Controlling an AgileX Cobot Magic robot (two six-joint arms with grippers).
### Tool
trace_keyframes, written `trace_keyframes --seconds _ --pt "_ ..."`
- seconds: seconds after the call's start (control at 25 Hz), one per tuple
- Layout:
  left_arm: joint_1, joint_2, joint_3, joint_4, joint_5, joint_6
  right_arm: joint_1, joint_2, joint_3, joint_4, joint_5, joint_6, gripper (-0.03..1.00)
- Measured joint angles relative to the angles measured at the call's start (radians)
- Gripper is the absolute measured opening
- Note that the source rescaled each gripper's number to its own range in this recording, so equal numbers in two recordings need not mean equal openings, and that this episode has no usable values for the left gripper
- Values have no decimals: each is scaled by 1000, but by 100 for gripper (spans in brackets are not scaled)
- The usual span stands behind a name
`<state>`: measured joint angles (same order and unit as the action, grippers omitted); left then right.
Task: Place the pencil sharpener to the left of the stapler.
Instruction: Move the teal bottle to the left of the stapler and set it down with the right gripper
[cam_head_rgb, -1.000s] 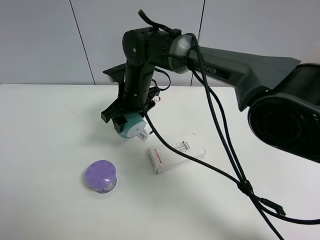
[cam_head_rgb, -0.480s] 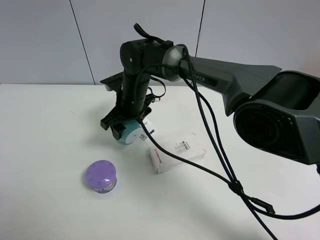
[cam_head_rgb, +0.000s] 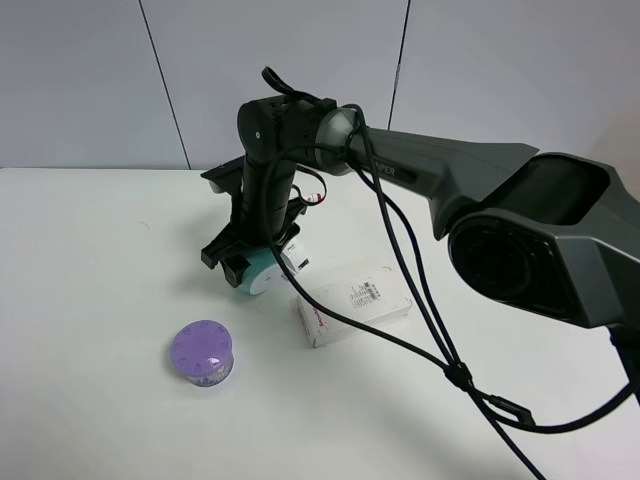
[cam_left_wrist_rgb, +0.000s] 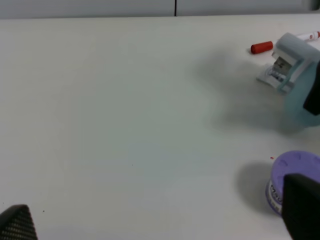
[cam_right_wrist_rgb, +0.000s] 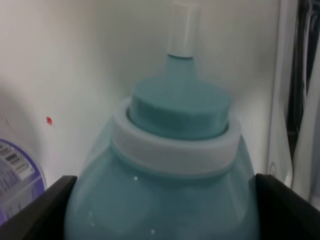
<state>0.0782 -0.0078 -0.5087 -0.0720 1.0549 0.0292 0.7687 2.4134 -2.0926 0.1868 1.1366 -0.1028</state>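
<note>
bare table (cam_head_rgb: 80, 280) left, purple container (cam_head_rgb: 201, 352), white box (cam_head_rgb: 375, 295) nearby

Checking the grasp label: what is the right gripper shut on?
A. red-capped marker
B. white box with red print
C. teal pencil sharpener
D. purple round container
C: the teal pencil sharpener sits clamped between the dark fingers of the right gripper, as the right wrist view shows.

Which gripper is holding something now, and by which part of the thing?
The right gripper holds the pencil sharpener by the two sides of its wide teal body. The left gripper holds nothing.
</note>
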Motion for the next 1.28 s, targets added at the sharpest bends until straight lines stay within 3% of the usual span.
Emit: trace_keyframes --seconds 0.96,1.28 --pt "0 0 0 0 0 0 0 54 -21 21 23 29 0" --pt "0 0 0 0 0 0 0 62 -90 21 36 36 0"
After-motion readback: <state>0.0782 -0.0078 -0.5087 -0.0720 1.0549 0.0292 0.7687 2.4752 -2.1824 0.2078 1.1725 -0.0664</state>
